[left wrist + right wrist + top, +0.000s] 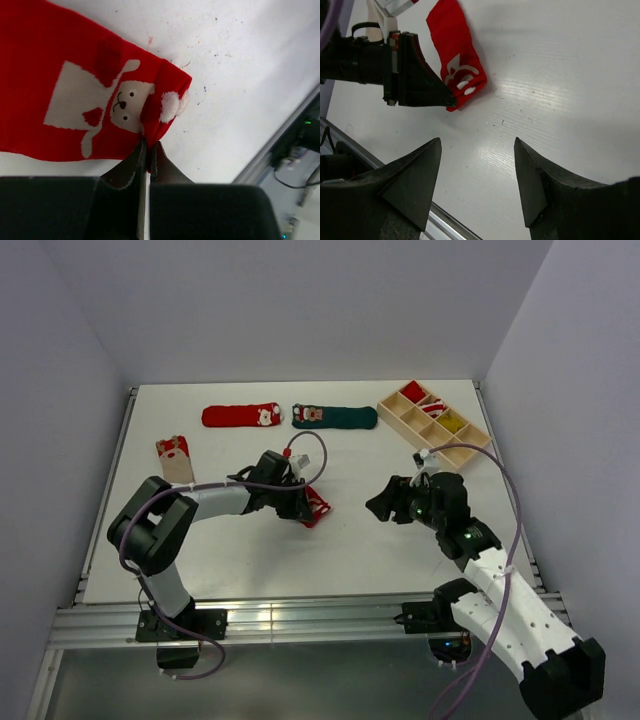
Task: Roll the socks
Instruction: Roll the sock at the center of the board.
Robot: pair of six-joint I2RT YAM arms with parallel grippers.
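At left hand (149, 146), sock (60, 65), cuff rightward

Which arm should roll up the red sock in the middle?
Left. The left gripper is shut on the red sock at its cuff edge, so it could start rolling. The right gripper is open, empty and apart from the sock.

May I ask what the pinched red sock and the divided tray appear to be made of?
The red sock looks like soft matte knit: limp folds, blocky knitted-in figure. The divided tray seems bare pale wood, possibly plywood: light tan, thin flat partitions.
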